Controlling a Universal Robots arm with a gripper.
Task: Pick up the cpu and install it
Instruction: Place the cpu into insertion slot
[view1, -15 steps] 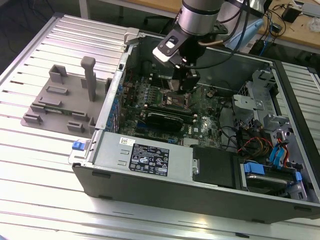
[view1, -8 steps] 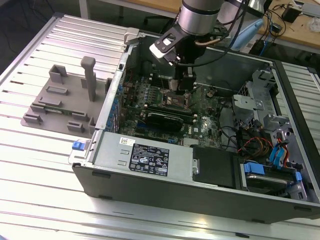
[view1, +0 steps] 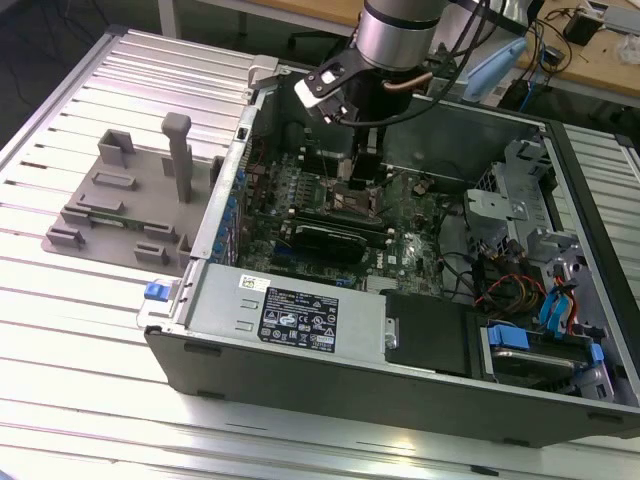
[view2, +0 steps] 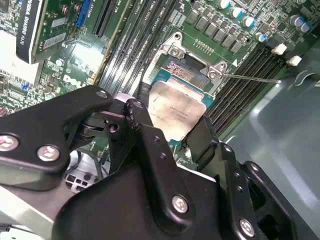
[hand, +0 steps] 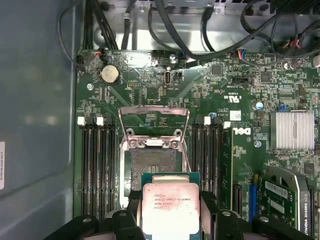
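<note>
The cpu (hand: 170, 207) is a flat square chip with a silvery-copper top plate and a thin green rim. My gripper (hand: 170, 222) is shut on it, a black finger (hand: 131, 212) against each of two opposite edges. In the second wrist view the cpu (view2: 175, 112) hangs tilted between the fingers (view2: 140, 120), partly over the open socket (view2: 187, 70). The socket (hand: 152, 165) lies bare, its metal load frame (hand: 152, 120) swung up. In the exterior view my gripper (view1: 362, 180) reaches down into the computer case over the motherboard (view1: 420, 225).
Memory slots (hand: 95, 165) flank the socket on both sides. A long black card (view1: 335, 240) lies on the board near the socket, and a finned heatsink (hand: 292, 130) stands close by. Case walls (view1: 300, 360), a drive cage (view1: 520, 190) and cables (view1: 510, 290) surround the board. A grey fixture (view1: 135, 205) stands outside the case.
</note>
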